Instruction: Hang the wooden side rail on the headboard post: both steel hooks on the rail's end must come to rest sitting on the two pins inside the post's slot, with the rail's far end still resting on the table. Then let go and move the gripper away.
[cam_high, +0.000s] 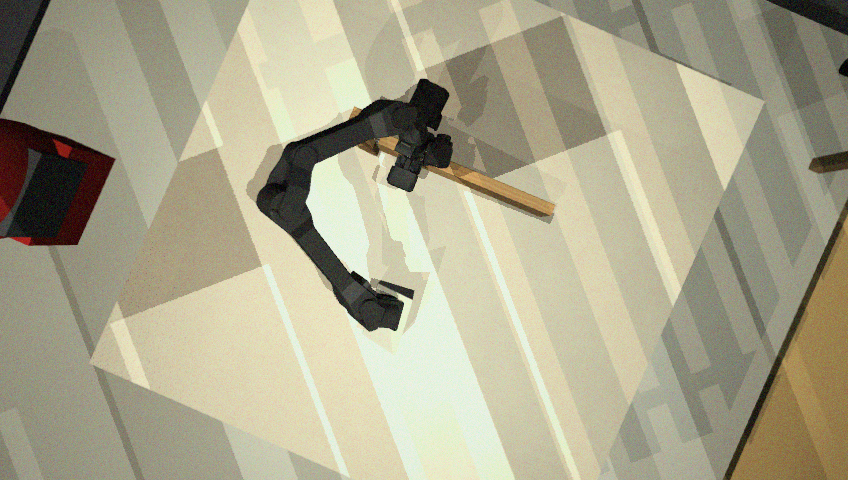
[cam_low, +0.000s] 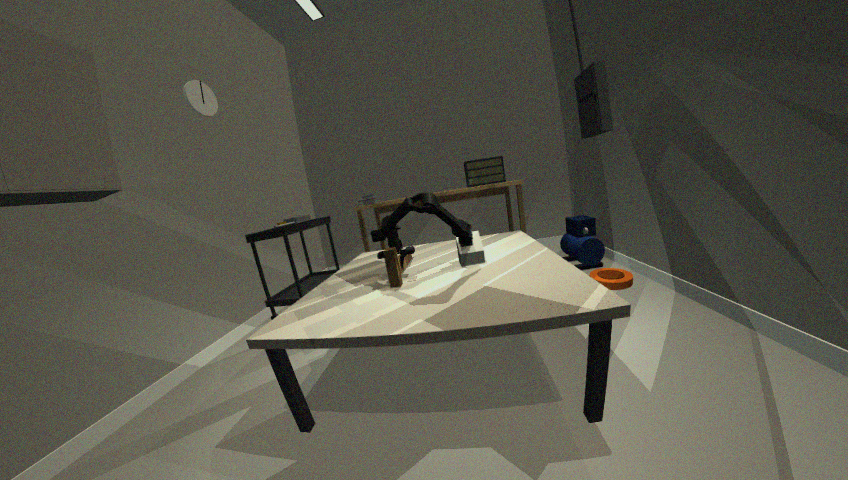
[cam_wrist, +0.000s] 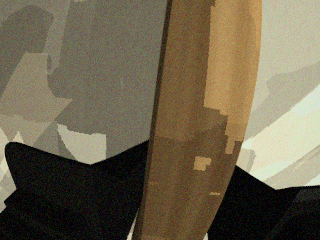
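Observation:
The wooden side rail (cam_high: 501, 191) (cam_wrist: 195, 90) slopes from upper left to lower right in the top view. Its far end has a narrow shadow beside it and looks on or very near the table. My gripper (cam_high: 420, 159) (cam_wrist: 179, 150) is shut on the rail, nearer its post end; black fingers flank the wood in the wrist view. The upright headboard post (cam_high: 366, 148) (cam_low: 393, 268) stands at the rail's left end, partly covered by my arm. The rail end is close to the post's face. The hooks, pins and slot cannot be made out, so whether they are engaged cannot be told.
My arm's base sits by a pale block (cam_low: 471, 258) on the table (cam_low: 505, 309). The arm arches from there to the rail, passing over the post area. A red object (cam_high: 95, 184) lies beyond the table's left edge in the top view. A dark shelf cart (cam_low: 288, 228) stands beyond the table.

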